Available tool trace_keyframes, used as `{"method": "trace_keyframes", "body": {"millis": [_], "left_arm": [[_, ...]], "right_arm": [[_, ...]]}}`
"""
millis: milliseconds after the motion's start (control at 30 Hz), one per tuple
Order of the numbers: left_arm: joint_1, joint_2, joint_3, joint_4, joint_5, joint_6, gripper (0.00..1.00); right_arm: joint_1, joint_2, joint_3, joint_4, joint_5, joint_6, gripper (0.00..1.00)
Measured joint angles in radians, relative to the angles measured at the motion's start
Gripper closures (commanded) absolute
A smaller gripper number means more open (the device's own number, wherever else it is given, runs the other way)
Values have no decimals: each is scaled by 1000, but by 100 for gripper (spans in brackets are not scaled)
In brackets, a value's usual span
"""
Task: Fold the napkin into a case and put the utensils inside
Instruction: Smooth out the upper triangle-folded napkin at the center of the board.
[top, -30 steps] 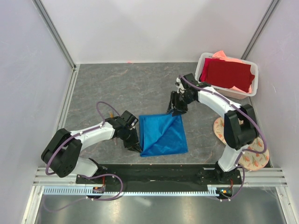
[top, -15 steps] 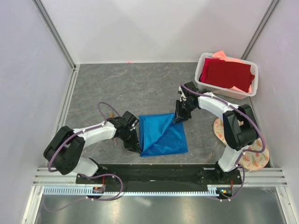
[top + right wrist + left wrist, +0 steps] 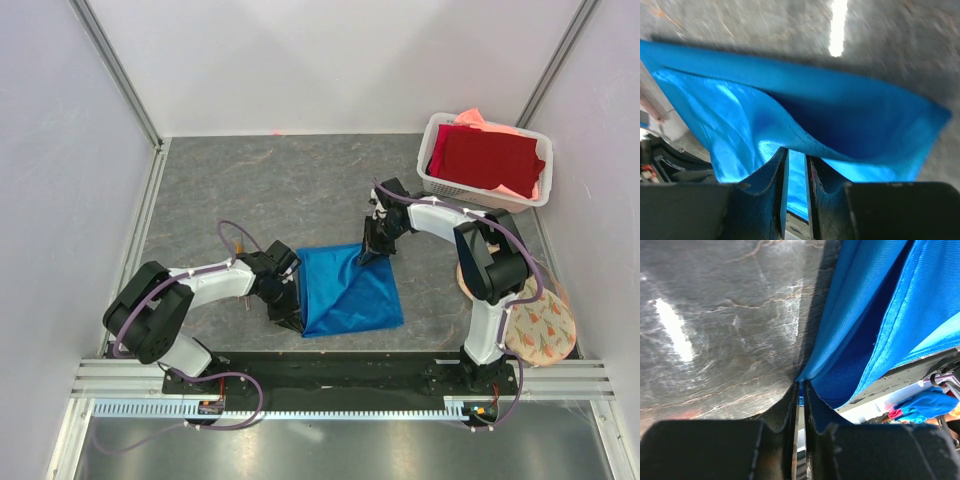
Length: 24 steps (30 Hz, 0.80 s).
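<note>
The bright blue napkin [image 3: 350, 290] lies on the grey table, folded over with a diagonal crease. My left gripper [image 3: 290, 314] sits low at its near left corner. In the left wrist view, that gripper [image 3: 801, 390] is shut on the napkin's [image 3: 880, 315] edge. My right gripper [image 3: 368, 250] is at the far right corner. The right wrist view shows this gripper [image 3: 796, 156] shut on a raised layer of the napkin [image 3: 740, 120]. A thin orange-brown sliver, possibly the utensils [image 3: 237, 243], shows beside the left forearm. No finished case shows.
A white basket [image 3: 432, 178] at the back right holds a dark red cloth [image 3: 490, 160] and a salmon-pink cloth [image 3: 478, 118]. A round floral mat [image 3: 540, 325] lies at the right, partly under the right arm. Side walls and the black base rail [image 3: 340, 370] bound the table.
My right gripper came down onto the napkin's far right corner, closed on it and shifted slightly left. Its elbow swung inward. The left gripper tightened on the near left corner.
</note>
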<state>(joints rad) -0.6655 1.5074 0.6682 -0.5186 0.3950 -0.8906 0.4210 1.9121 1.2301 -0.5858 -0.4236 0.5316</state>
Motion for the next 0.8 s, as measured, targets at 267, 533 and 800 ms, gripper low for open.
{"method": "trace_keyframes", "body": {"millis": [267,533,800], "left_arm": [[-6,6,9,-4,-4,10,78],[-2,-124,58,-93,-66,11,71],[26,-124,227,-134,-81,24,82]], "right_arm": [[12,57,69,25,-13,32,74],[12,61,70,23,-17,32,70],[12,39,71,-40,-3,0,60]]}}
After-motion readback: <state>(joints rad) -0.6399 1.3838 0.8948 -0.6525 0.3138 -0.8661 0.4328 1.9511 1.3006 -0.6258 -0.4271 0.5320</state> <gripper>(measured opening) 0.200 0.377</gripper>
